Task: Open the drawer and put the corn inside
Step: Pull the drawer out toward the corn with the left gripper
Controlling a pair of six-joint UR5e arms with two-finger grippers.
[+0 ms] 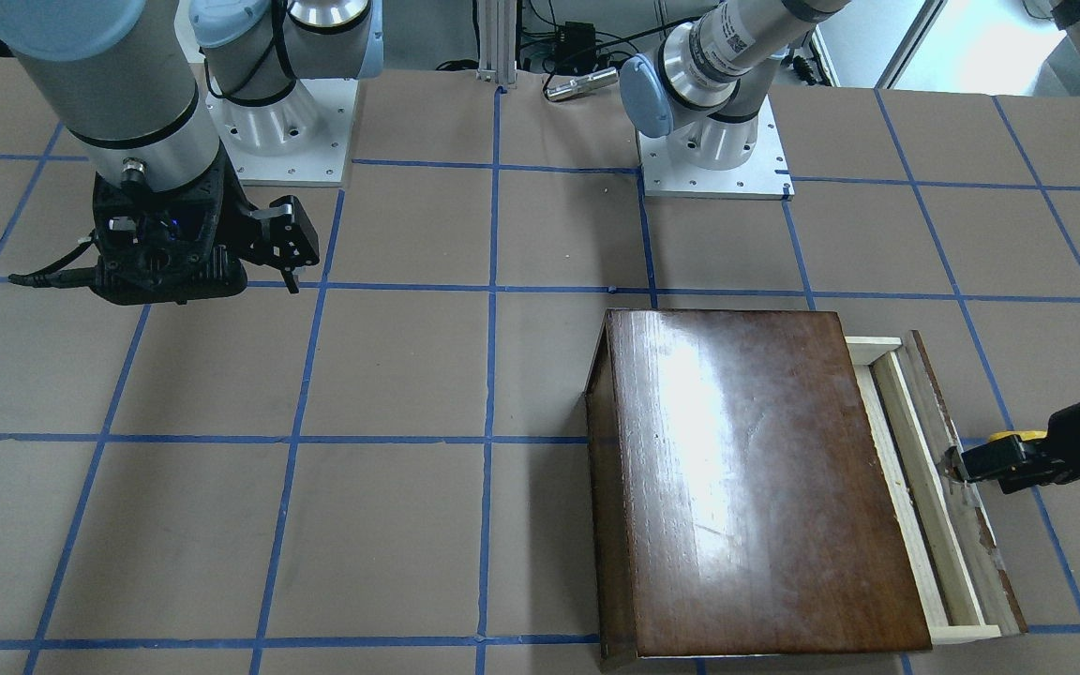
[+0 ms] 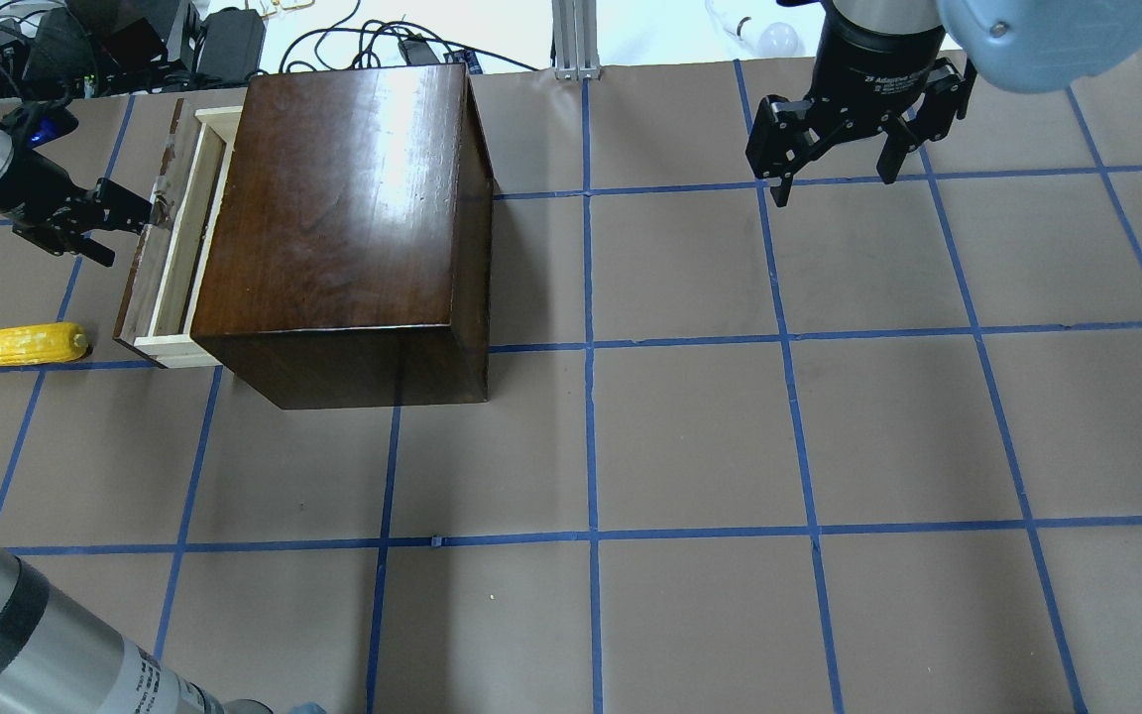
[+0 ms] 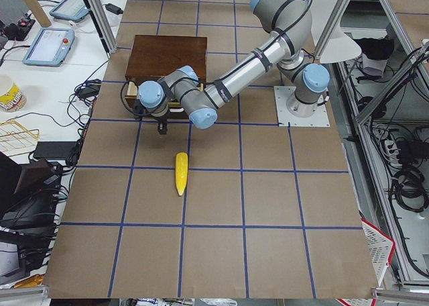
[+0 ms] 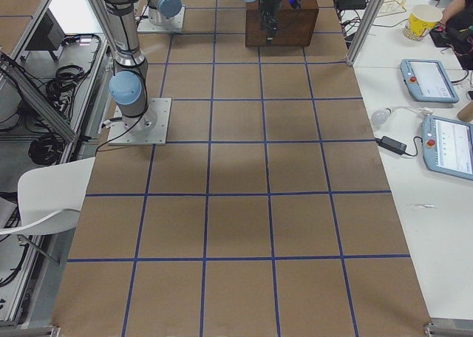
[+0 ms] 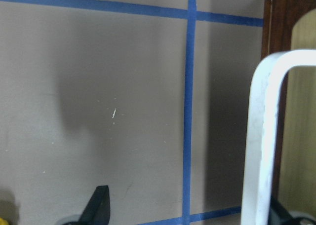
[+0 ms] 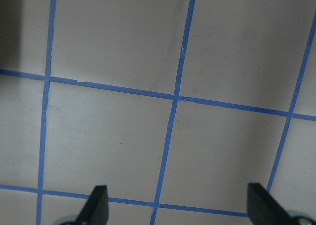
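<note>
The glossy dark-brown box (image 2: 343,218) stands at the table's left. Its drawer (image 2: 170,248) is pulled partly out, with the pale wood tray showing behind the worn dark front panel (image 1: 967,506). My left gripper (image 2: 130,233) is open at the panel. In the left wrist view the white handle (image 5: 261,136) stands between the fingers, close to the right one. The yellow corn (image 2: 16,344) lies on the table beside the drawer's front, apart from the gripper, and also shows in the exterior left view (image 3: 181,173). My right gripper (image 2: 834,183) is open and empty above the table's far right.
The table is brown paper with a grid of blue tape (image 2: 591,342). The arm bases (image 1: 713,159) sit at the robot's edge. Cables and boxes (image 2: 135,40) lie beyond the far edge behind the box.
</note>
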